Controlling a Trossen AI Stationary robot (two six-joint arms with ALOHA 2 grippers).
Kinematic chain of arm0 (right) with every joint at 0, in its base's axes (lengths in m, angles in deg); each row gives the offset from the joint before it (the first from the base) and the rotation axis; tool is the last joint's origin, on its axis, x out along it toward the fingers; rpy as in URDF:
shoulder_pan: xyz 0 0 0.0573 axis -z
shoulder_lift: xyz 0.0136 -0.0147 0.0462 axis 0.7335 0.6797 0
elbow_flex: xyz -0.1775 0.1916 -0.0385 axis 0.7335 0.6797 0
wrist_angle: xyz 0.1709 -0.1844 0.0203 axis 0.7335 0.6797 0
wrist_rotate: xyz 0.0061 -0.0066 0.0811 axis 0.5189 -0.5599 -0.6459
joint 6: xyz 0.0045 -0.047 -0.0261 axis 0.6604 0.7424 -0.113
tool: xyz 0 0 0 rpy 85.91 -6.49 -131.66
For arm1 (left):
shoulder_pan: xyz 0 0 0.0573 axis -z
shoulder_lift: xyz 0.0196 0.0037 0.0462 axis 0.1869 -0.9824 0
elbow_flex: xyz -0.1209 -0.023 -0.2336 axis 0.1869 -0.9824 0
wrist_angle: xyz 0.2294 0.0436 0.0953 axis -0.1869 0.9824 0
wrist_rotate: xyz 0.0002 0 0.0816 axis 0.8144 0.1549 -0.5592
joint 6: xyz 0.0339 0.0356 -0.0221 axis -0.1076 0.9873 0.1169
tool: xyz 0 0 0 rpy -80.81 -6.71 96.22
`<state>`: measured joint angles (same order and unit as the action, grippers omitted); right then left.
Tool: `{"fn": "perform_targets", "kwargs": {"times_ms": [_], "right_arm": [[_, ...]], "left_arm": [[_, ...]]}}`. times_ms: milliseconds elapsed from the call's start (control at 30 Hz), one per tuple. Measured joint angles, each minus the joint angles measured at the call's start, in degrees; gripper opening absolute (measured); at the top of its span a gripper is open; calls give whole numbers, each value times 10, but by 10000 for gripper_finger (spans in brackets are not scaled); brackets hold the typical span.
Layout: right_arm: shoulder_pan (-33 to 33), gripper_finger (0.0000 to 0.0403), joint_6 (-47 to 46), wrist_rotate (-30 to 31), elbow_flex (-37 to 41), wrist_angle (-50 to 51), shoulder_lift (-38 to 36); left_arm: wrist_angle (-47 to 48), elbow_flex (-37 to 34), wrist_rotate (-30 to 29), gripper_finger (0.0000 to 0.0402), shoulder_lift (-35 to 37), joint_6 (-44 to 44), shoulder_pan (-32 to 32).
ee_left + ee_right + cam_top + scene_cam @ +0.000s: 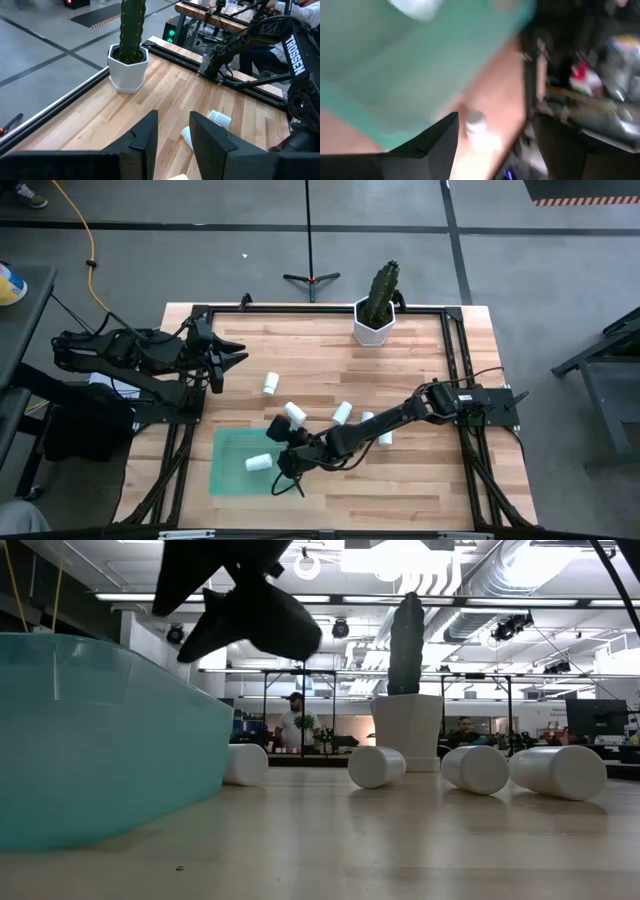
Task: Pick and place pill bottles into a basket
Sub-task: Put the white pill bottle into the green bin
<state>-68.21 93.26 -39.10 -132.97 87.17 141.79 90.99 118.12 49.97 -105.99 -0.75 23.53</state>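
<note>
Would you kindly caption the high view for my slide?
Right end effector open above green tray holding one pill bottle; left arm waits.

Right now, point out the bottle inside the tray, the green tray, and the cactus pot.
bottle in tray (259, 463), high view, middle of its side.
green tray (232, 480), high view, bare floor.
cactus pot (373, 332), high view, white wall.

The table (420, 380) is evenly lit from above in the high view, and only soft, short shadows are cast beside the cactus pot (372, 328). In the low view, bright ceiling lamps (400, 558) are seen as glare, the right arm (240, 600) is reduced to a dark silhouette, and the near wall of the basket (100, 740) is rendered soft. The left wrist view is sharp. The right wrist view is heavily smeared by blur.
</note>
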Motion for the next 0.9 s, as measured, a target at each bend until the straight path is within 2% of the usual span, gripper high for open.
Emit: {"fn": "perform_targets", "kwargs": {"times_ms": [100, 200, 300, 433, 533, 600, 733, 833, 900], "right_arm": [[2, 240, -10, 58, 0, -17, 0], [11, 234, -70, 105, -1, -25, 0], [21, 228, -186, 128, -28, 18, 0], [42, 221, -392, 99, -97, 96, 0], [63, 216, -537, 16, -158, 158, 0], [80, 212, -624, -69, -194, 203, -1], [112, 206, -775, -268, -177, 216, -17], [129, 202, -848, -439, -169, 234, -18], [135, 200, -851, -495, -163, 235, -14]], "left_arm": [[0, 0, 0, 147, 0, 0, 0], [0, 0, 0, 147, 0, 0, 0], [0, 0, 0, 147, 0, 0, 0], [0, 0, 0, 147, 0, 0, 0], [0, 0, 0, 147, 0, 0, 0], [0, 0, 0, 147, 0, 0, 0], [0, 0, 8, 147, 0, -3, 0], [2, 0, 17, 147, 0, -3, 0], [3, 0, 18, 147, 0, -3, 0]]}}
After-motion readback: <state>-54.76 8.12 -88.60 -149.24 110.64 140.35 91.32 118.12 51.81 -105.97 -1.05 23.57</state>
